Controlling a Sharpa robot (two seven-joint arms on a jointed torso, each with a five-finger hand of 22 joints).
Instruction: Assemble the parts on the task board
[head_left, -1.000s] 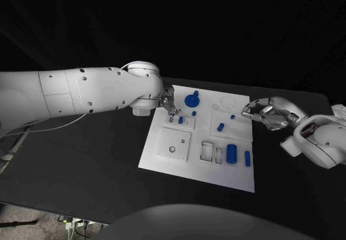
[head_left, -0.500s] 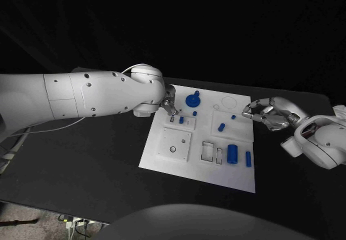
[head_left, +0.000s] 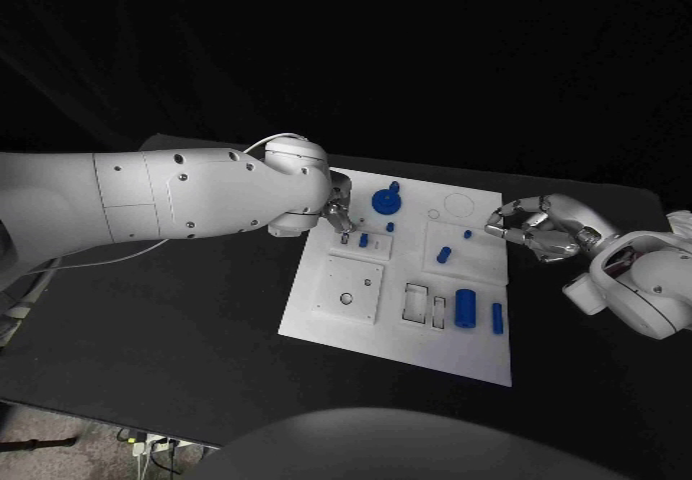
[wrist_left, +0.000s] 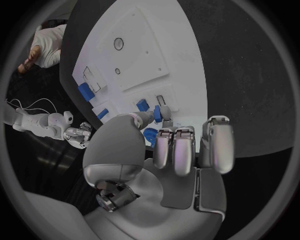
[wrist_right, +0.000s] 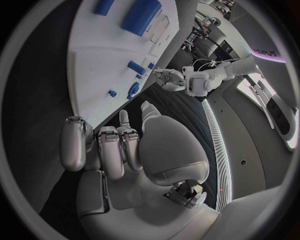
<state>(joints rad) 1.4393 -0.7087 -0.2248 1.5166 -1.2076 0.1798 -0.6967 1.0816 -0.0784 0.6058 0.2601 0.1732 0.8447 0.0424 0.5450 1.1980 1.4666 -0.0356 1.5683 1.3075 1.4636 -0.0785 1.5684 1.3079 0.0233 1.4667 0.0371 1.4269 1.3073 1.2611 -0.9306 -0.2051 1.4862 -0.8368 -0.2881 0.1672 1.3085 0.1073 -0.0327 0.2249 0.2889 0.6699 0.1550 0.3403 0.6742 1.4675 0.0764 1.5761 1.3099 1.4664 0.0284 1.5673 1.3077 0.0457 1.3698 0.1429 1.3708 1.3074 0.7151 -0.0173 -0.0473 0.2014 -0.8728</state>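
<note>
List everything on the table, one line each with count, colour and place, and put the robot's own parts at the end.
Black table: one, under everything.
White rectangular task board: one, middle of the table.
Large blue cylinder part: one, lying on the board's near right area.
Thin blue rod part: one, beside the large cylinder, nearer the board's right edge.
Round blue knob part: one, at the board's far edge.
Small blue peg parts: several, scattered across the board's far half.
Left hand: silver, over the board's far left corner, fingers on a small blue peg.
Right hand: silver, off the board's right edge, fingers curled, holding nothing.
</note>
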